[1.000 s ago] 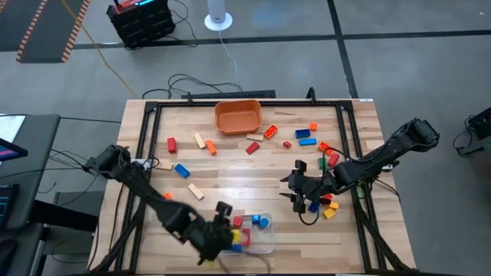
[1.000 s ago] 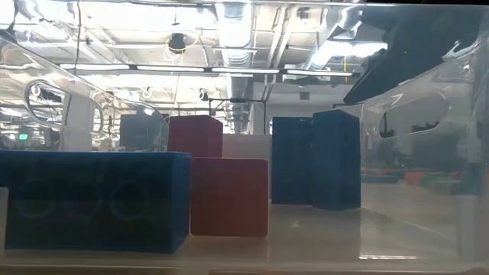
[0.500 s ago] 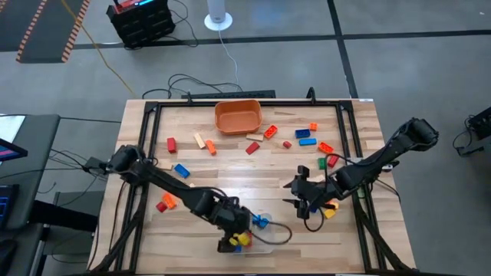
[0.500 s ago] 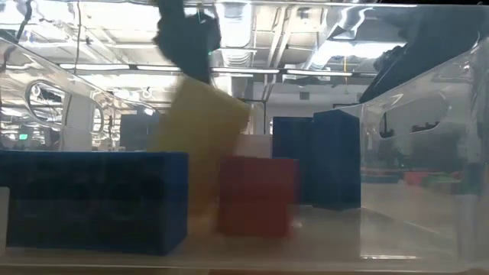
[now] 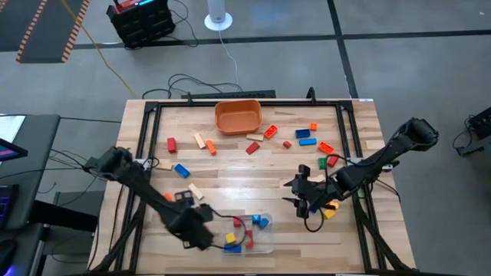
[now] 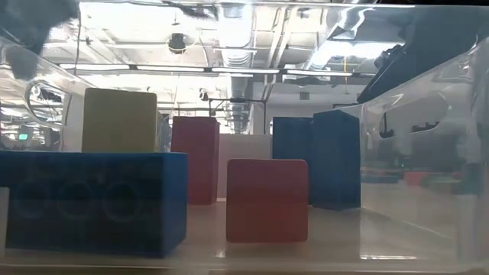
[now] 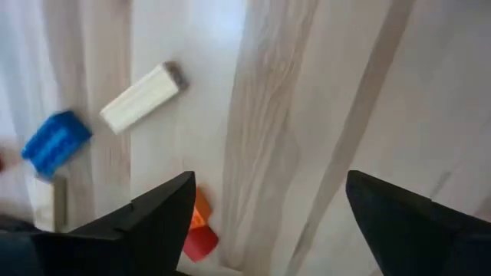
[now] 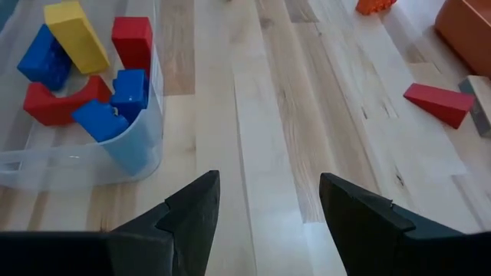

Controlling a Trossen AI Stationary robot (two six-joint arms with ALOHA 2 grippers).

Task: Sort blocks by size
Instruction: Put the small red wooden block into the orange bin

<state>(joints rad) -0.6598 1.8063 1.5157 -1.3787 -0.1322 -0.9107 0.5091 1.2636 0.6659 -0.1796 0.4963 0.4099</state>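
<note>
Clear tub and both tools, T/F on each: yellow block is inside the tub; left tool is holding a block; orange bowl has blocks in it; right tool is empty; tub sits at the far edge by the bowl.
1. The yellow block lies inside the clear tub. True.
2. The left tool holds a block. False: its jaws are open with nothing between them, over bare table beside the tub.
3. The orange bowl holds blocks. False: it looks empty.
4. The right tool is empty. True: open, over bare wood.
5. The tub sits at the far edge by the bowl. False: it sits at the near edge, the bowl at the far edge.
</note>
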